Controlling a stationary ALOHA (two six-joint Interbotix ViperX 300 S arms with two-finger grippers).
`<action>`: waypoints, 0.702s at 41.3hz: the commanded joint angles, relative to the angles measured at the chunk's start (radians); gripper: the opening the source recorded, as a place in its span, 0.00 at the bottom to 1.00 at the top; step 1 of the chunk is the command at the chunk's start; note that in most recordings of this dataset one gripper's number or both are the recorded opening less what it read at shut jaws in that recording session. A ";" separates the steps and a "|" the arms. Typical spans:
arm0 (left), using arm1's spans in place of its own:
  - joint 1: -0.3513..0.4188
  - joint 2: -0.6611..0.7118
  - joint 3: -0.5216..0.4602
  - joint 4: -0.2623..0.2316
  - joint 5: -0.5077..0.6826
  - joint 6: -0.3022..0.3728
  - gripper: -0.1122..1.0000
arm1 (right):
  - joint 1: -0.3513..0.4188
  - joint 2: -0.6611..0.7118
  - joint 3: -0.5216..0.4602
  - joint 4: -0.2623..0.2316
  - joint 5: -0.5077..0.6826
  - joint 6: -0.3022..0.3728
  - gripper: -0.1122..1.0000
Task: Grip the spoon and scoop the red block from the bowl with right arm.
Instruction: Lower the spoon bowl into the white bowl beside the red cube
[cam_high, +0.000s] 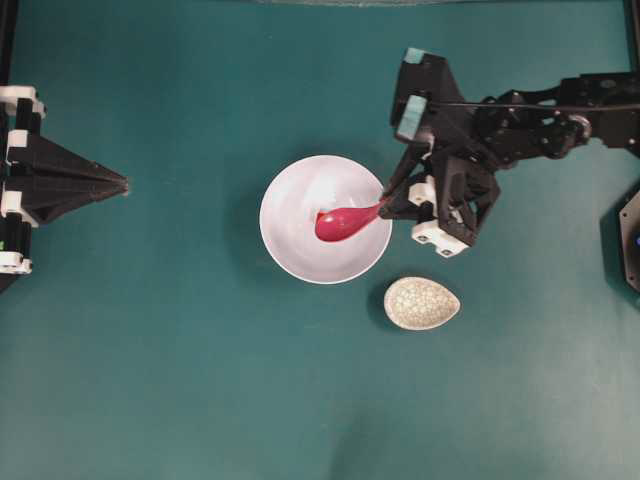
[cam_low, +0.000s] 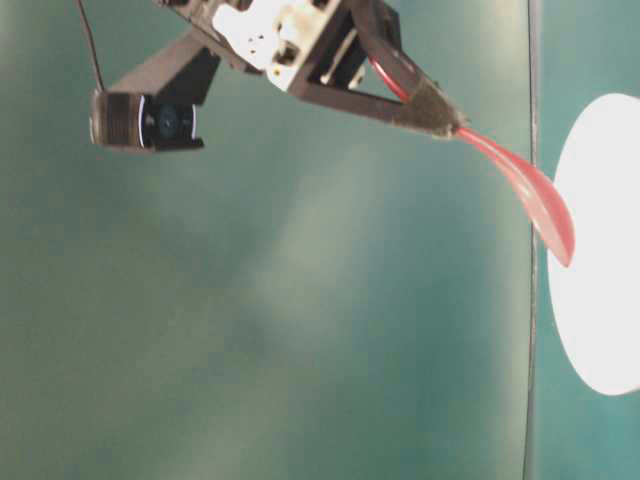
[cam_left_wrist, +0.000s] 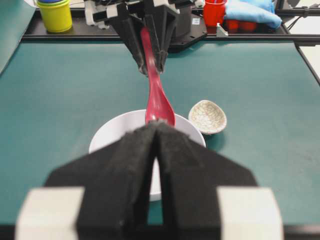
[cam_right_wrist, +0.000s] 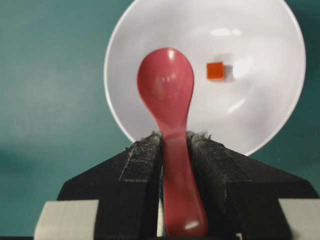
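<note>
The right gripper (cam_right_wrist: 175, 142) clamps the stiff, glossy, likely slippery spoon (cam_right_wrist: 166, 85) at mid-handle, its scoop over the bowl (cam_right_wrist: 260, 120) just right of the tiny, light red block (cam_right_wrist: 215, 70).

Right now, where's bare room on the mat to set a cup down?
Bare mat lies between the left gripper and the bowl, and along the near edge below the speckled rest. It's crowded where the right gripper holds the spoon.

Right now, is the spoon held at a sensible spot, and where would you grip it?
Yes, likely. The right gripper is shut on the spoon across its narrow straight handle, coming from the tail end, pads on the two sides. That leaves the deep scoop free over the bowl, near the red block.
</note>
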 joint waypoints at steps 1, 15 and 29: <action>0.012 0.003 -0.026 0.003 -0.005 0.000 0.10 | -0.005 0.003 -0.046 -0.041 0.021 0.029 0.32; 0.015 0.003 -0.026 0.003 -0.005 0.000 0.10 | -0.005 0.015 -0.060 -0.229 0.066 0.189 0.32; 0.015 0.003 -0.026 0.003 -0.005 0.000 0.10 | -0.005 0.055 -0.061 -0.262 0.067 0.199 0.32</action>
